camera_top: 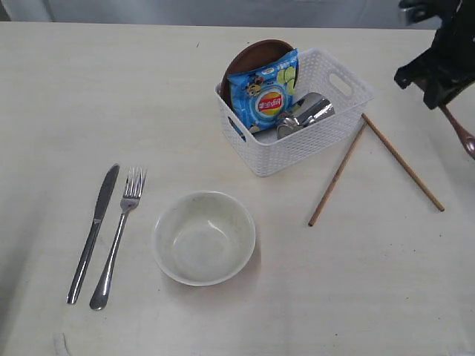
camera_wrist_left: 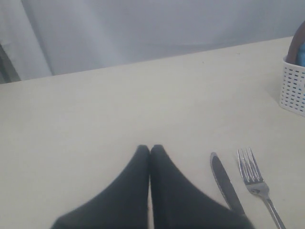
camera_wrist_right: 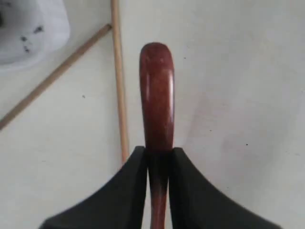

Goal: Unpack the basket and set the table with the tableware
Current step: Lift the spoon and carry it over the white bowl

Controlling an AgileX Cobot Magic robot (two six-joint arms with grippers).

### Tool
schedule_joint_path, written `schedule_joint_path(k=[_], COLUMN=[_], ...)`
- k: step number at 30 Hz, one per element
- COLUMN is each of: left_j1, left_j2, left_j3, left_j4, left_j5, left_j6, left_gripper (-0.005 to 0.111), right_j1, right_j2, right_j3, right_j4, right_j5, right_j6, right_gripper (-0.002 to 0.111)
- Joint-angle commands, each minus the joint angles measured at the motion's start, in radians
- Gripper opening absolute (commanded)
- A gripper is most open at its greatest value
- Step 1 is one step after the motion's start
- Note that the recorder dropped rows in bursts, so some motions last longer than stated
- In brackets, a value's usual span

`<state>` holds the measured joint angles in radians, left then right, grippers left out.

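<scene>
Right hand [camera_wrist_right: 158, 153] clamped on handle of reddish-brown spoon [camera_wrist_right: 157, 95], over table [camera_top: 111, 89] at far right, past chopsticks [camera_top: 338, 176]. Chopsticks lie on table right of basket [camera_top: 297, 159], splayed. Left hand [camera_wrist_left: 150, 151] with fingertips together, near knife [camera_top: 94, 230] and fork [camera_top: 119, 237]. Bowl [camera_top: 204, 237] upright, right of fork. Basket holds plate [camera_top: 252, 55], chips packet [camera_top: 263, 96], steel cup [camera_top: 312, 111].

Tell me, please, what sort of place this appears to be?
Probably a test bench staged as a dining table: a pale tabletop, a knife, fork and bowl laid as a place setting, and a plain grey backdrop behind.
</scene>
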<state>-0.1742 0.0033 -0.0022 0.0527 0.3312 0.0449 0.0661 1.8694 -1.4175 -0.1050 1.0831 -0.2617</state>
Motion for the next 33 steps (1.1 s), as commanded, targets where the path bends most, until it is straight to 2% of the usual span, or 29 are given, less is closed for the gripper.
schedule_joint_path(k=[1, 5, 8, 13, 17, 24, 33], left_j1=[0.002, 0.002, 0.002, 0.002, 0.002, 0.002, 0.002], left_j2=[-0.003, -0.003, -0.003, -0.003, -0.003, -0.003, -0.003], left_j3=[0.002, 0.002, 0.002, 0.002, 0.002, 0.002, 0.002], left_j4=[-0.001, -0.001, -0.001, -0.001, -0.001, -0.001, -0.001], left_j5=[-0.006, -0.006, -0.006, -0.006, -0.006, -0.006, -0.006], left_j6=[0.000, 0.000, 0.000, 0.000, 0.000, 0.000, 0.000], left_gripper=[0.000, 0.000, 0.000, 0.000, 0.000, 0.000, 0.000], right_j1=[-0.004, -0.002, 0.041, 0.188, 0.350, 0.596, 0.765], right_j2=[-0.171, -0.292, -0.354, -0.413, -0.419, -0.419, -0.419], right_j3=[0.000, 0.000, 0.000, 0.000, 0.009, 0.130, 0.348], right_j4=[0.216, 0.469, 0.527, 0.528, 0.528, 0.522, 0.522], right_j5=[0.024, 0.032, 0.032, 0.032, 0.005, -0.247, -0.600], right_j6=[-0.049, -0.139, -0.152, -0.151, -0.147, -0.147, -0.176], right_gripper=[0.000, 0.000, 0.000, 0.000, 0.000, 0.000, 0.000])
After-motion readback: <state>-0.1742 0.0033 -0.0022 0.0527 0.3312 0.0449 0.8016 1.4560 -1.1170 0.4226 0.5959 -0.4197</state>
